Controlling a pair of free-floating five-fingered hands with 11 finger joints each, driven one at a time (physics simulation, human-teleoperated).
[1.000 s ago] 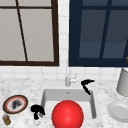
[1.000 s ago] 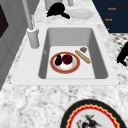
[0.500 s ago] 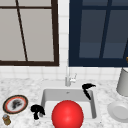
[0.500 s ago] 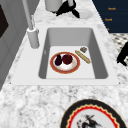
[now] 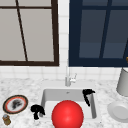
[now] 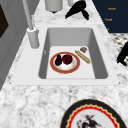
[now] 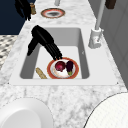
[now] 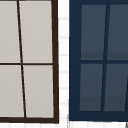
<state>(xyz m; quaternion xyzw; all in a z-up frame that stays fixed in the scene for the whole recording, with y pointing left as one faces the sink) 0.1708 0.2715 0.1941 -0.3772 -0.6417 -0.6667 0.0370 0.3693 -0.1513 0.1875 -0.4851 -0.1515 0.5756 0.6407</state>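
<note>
Right side view shows the right robot hand [image 7: 45, 41], fingers straight, above the plate [image 7: 75, 72] that the front view's red ball [image 5: 67, 115] hides.

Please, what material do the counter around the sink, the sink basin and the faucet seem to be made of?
The counter looks like polished marble or granite: a white surface with grey speckled veins. The sink basin seems to be matte white ceramic or composite, plain and without gloss. The faucet looks like pale brushed metal, grey and smooth, though the render leaves this open.
</note>
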